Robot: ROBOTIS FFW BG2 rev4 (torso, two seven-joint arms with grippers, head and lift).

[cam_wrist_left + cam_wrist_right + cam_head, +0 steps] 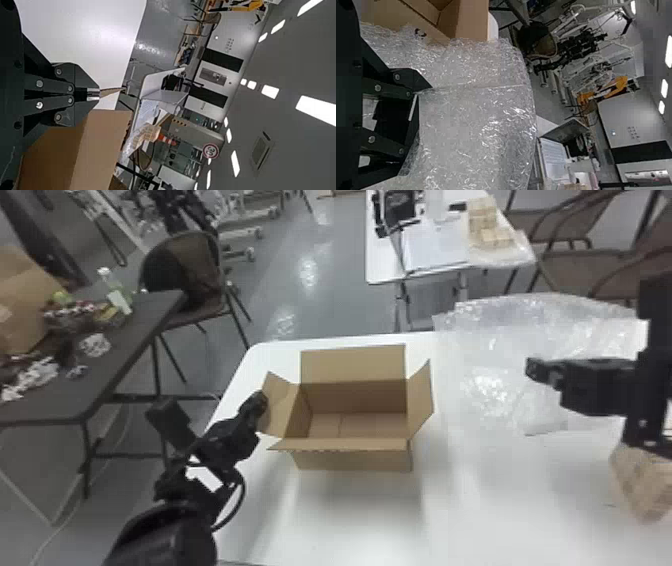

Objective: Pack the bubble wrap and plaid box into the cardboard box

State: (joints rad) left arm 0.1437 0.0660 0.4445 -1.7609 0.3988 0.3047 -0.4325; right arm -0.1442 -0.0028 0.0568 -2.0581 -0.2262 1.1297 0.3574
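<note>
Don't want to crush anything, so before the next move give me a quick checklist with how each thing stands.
1. Cardboard box open for packing: ok, flaps spread.
2. Box steadied: ok, left gripper shut on its left flap.
3. Bubble wrap packed: not ok, spread outside the box.
4. Wrap secured by the right gripper: cannot tell.
5. Plaid box packed: not ok, on the table.

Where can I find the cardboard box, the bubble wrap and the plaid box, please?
Cardboard box (pixel 355 461): head view, near outer wall.
Bubble wrap (pixel 474 122): right wrist view, middle of the sheet.
Plaid box (pixel 641 486): head view, side below the right arm.
</note>
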